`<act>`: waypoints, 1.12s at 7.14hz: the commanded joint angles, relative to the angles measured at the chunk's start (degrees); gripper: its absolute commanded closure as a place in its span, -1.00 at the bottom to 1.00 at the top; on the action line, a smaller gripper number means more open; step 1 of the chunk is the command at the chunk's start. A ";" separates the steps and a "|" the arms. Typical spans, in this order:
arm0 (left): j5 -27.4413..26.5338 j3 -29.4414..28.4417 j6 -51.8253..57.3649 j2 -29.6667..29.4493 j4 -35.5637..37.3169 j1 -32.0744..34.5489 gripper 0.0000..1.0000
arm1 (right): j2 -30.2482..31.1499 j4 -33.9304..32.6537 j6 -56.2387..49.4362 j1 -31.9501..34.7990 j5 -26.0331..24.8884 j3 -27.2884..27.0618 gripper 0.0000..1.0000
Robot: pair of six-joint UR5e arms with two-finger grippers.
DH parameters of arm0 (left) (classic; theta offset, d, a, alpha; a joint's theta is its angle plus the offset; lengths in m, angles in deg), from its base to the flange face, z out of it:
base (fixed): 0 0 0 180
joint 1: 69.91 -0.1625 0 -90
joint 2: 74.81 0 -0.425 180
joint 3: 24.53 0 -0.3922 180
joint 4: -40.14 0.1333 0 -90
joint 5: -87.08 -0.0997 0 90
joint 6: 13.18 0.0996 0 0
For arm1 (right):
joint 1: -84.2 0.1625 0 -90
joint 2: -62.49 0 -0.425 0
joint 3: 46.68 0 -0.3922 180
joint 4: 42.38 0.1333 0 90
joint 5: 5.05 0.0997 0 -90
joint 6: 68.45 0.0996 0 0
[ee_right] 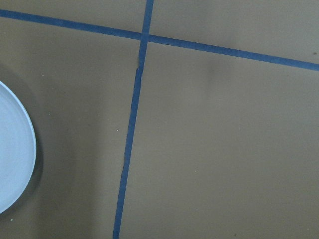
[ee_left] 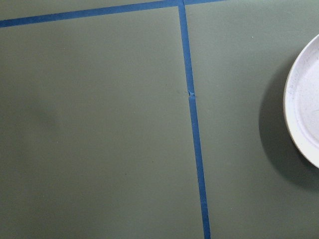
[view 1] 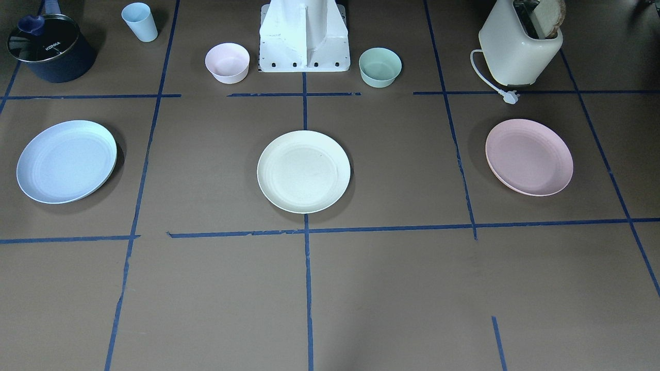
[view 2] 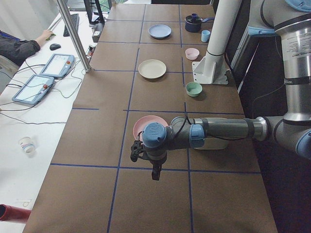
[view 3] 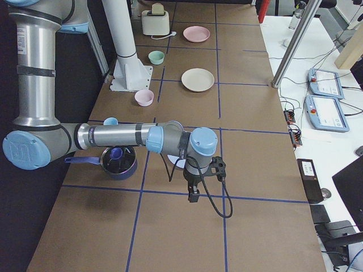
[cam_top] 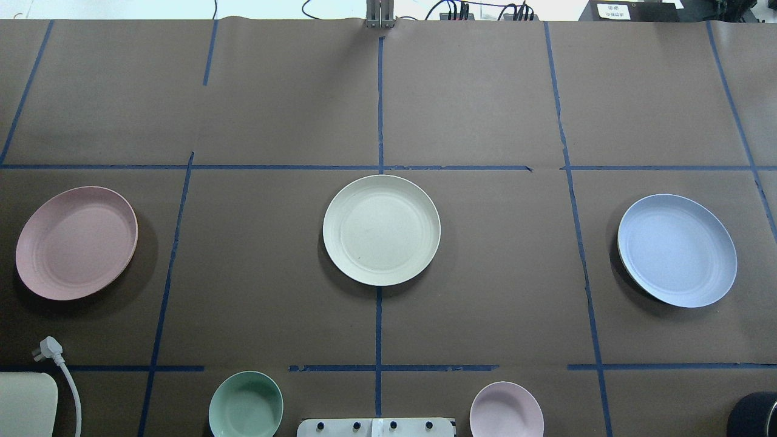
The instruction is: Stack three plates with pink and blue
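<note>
Looks like a robotics lab furnished with kitchenware. Told by a worktop point(view 1: 392, 288) papered in brown and gridded with blue tape point(view 1: 309, 288), a white pedestal point(view 1: 304, 41) bolted down at its edge, a grey-and-blue left arm point(view 2: 223, 128) reaching over it, two teach pendants point(view 2: 57, 65) on a white side bench point(view 2: 29, 160), an operator's arm point(view 2: 19, 46) beside a mouse point(view 2: 54, 47). Toaster point(view 1: 518, 46) and lidded pot point(view 1: 51, 49) standing on the paper grid.

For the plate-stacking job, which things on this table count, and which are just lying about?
Part of the job: cream plate, pink plate, blue plate; all lie apart, none stacked yet.
Just lying about: pink bowl, mint bowl, cup, pot, toaster.
</note>
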 commanded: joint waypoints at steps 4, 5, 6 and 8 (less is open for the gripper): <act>0.17 -0.17 -0.48 -1.66 -2.18 -0.09 -1.00 | -0.26 0.07 0.39 -0.61 0.02 -1.58 -1.00; 0.18 -0.87 -0.40 -2.71 -6.46 -0.09 -1.00 | -0.96 0.94 0.65 -1.49 -0.16 -2.38 -1.00; 0.87 -1.05 -0.49 -3.16 -9.20 -0.09 -1.00 | -0.71 2.34 0.83 -1.49 2.10 -2.30 -1.00; 2.38 -2.36 -0.58 -3.43 -14.02 -0.87 -1.00 | 0.35 6.98 0.57 -1.67 6.16 -0.82 -1.00</act>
